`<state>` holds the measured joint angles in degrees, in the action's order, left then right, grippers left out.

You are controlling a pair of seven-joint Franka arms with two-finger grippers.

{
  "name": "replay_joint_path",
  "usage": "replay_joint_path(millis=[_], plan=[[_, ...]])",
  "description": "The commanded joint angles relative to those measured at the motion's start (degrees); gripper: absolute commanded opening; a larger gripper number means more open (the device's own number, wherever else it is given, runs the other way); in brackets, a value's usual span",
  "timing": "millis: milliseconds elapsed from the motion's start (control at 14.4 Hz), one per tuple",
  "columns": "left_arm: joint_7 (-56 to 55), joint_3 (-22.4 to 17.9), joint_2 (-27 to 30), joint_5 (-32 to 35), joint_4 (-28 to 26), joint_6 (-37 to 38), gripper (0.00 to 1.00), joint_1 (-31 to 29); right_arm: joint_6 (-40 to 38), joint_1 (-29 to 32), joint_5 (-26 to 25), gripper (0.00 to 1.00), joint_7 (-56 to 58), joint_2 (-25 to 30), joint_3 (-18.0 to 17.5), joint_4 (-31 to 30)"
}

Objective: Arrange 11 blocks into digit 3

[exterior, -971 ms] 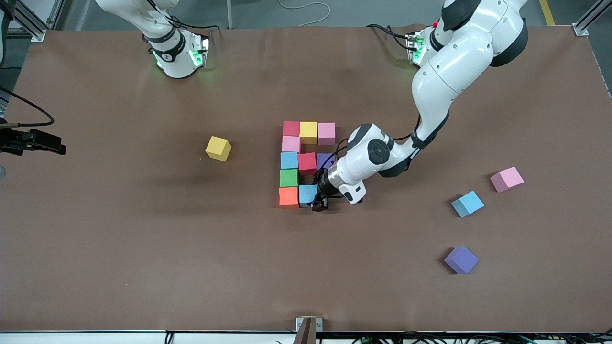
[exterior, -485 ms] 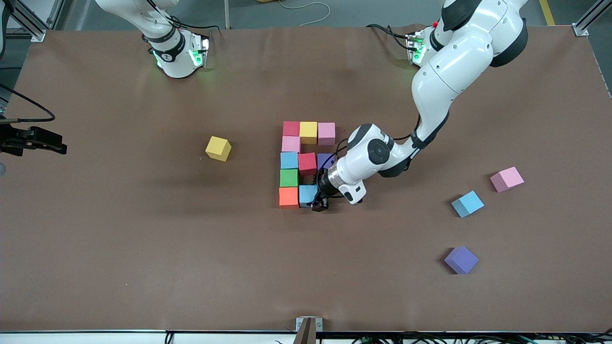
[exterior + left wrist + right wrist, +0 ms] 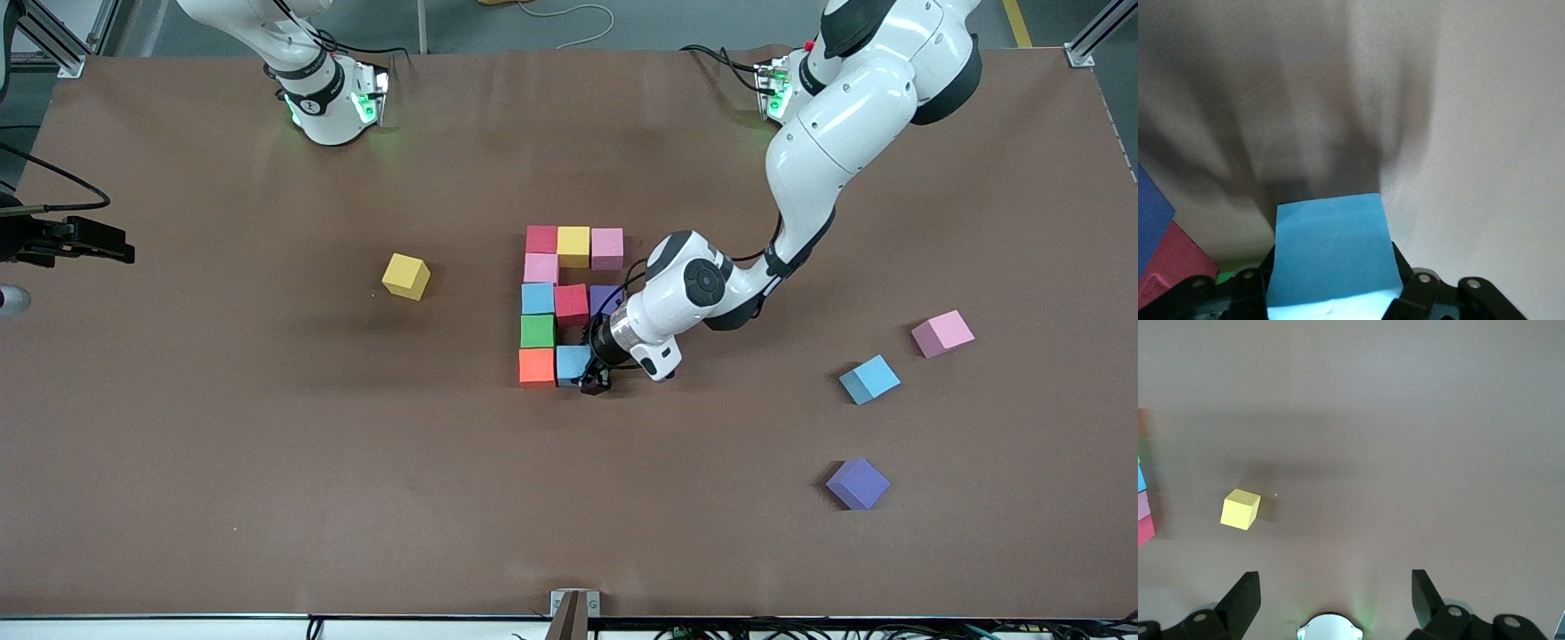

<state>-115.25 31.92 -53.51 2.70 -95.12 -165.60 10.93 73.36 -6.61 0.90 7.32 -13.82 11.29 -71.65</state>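
- I have the light blue block clamped in the left gripper, resting on the table in the row of the figure nearest the front camera, touching the orange block; in the left wrist view the same block sits squarely between the fingers, so I judge the grip is kept only to square it up against its neighbour
- The rest of the figure runs away from the camera: green block, then a blue block beside a red block and a purple block partly hidden by the wrist, then a pink block, then a row of red, yellow and pink
- That makes 10 placed by my count, so 1 more should close the nearest row
- Spare blocks lie well apart: a yellow one toward the right arm's end, and pink, blue and purple toward the left arm's end
- The right gripper waits over bare table at the right arm's end, jaws wide apart and holding nothing, clear of the work
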Motion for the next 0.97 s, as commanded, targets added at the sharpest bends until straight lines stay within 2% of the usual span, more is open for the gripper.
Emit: replay_joint_path(millis=[0, 139, 624, 693, 763, 901], plan=[[0.46, -0.45, -0.8, -0.59, 1.07, -1.04, 0.46, 0.59, -0.07, 5.1, 0.33, 1.0, -0.64, 1.86, -5.29, -0.42], [0.46, -0.45, -0.89, -0.59, 1.07, -1.04, 0.46, 0.59, 0.47, 7.49, 0.33, 1.0, -0.73, 2.22, -7.77, -0.6], [0.46, -0.45, -1.33, -0.68, 1.07, -1.04, 0.48, 1.02, 0.2, 6.97, 0.07, 1.0, -0.64, 2.83, -7.86, -0.69], [0.46, -0.45, -1.33, -0.59, 1.07, -1.04, 0.52, 1.11, 0.29, 6.88, 0.07, 1.0, -0.64, 3.18, -7.95, -0.95], [0.46, -0.45, -1.33, -0.59, 1.07, -1.04, 0.61, 1.11, 0.2, 6.88, 0.24, 1.0, -0.64, 3.19, -7.86, -0.95], [0.55, -0.45, -1.24, -0.59, 1.07, -1.04, 0.93, 1.2, 0.64, 7.05, 0.59, 1.0, -0.64, 3.01, -7.86, -0.78]])
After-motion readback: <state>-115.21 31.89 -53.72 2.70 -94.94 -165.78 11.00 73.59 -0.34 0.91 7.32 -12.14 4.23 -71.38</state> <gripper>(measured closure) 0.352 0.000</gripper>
